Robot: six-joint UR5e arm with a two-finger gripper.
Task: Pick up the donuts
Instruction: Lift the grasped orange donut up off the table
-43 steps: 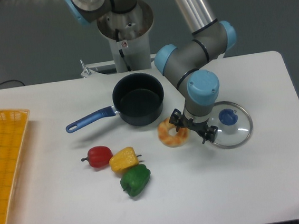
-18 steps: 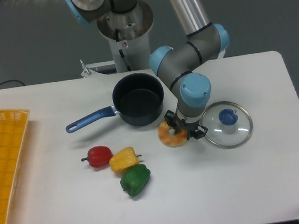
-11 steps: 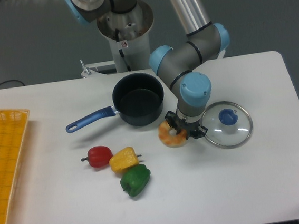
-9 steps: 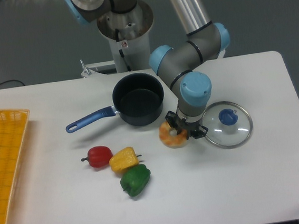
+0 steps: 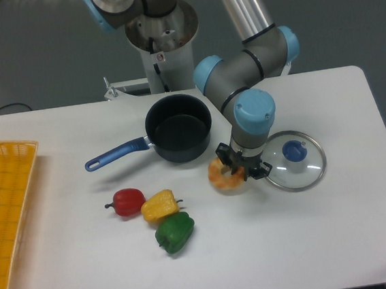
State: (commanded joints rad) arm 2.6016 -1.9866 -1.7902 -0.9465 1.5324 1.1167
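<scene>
The donut (image 5: 220, 174) is an orange-tan ring with cream patches, in front of the dark pot and left of the glass lid. My gripper (image 5: 241, 164) points straight down over the donut's right side, and its black fingers are closed on the ring. The donut is tilted and seems to sit slightly above the table, with a shadow under it. The gripper hides the right part of the ring.
A dark pot (image 5: 178, 127) with a blue handle stands just behind the donut. A glass lid (image 5: 294, 162) with a blue knob lies close on the right. Red (image 5: 127, 201), yellow (image 5: 160, 205) and green (image 5: 175, 232) toy peppers lie front left. A yellow basket (image 5: 4, 203) is at the left edge.
The gripper came in from the right with its fingers wide apart, closed on the donut, and has now shifted it slightly to the right and up.
</scene>
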